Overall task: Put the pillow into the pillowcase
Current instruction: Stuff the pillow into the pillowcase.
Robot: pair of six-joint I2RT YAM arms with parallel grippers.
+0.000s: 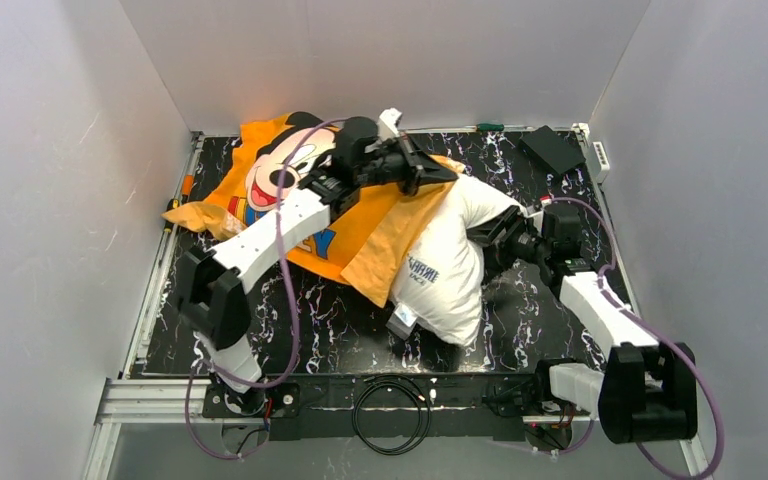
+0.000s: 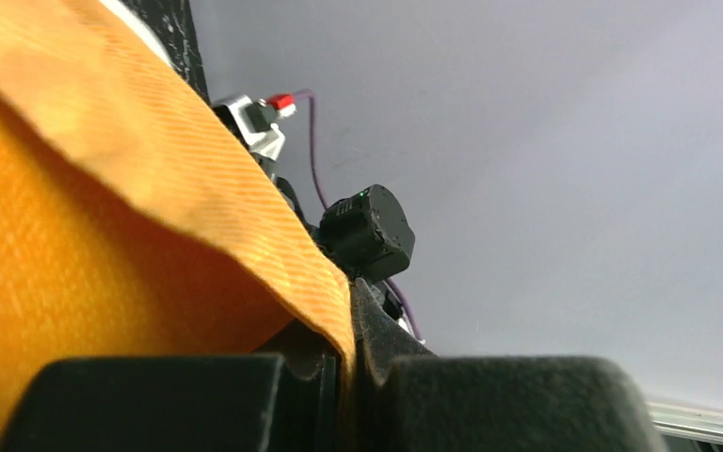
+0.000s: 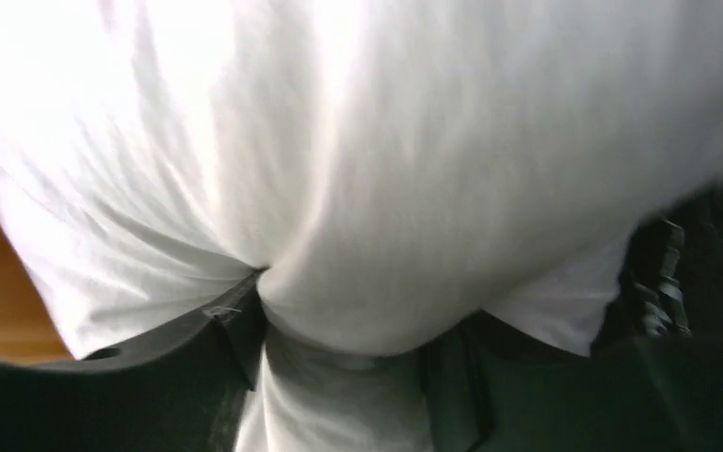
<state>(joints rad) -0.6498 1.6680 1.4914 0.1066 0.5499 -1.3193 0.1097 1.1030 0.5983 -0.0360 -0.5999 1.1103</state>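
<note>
Left gripper (image 1: pixel 422 168) is pinched together on an orange hem of the pillowcase (image 1: pixel 365 238); the left wrist view shows the cloth running down between its black fingers (image 2: pixel 198 400). Its arm reaches from the near edge of the table (image 1: pixel 340 325) diagonally across the pillowcase, wrist raised, ending just beyond the pillow's far end.

Right gripper (image 1: pixel 487 237) is pushed into the pillow's right side, its arm bent at the elbow and coming in low from the near right. Its fingers (image 3: pixel 179 353) are clamped around a thick bulge of white fabric, with creases drawn toward one of them.

Lying slantwise on the table, the pillow (image 1: pixel 450 275) is mostly outside the case. Left of the pillow, the pillowcase is spread with the Mickey face up, and its lifted orange edge overlaps the pillow's left side. How far the pillow reaches inside cannot be told.
</note>
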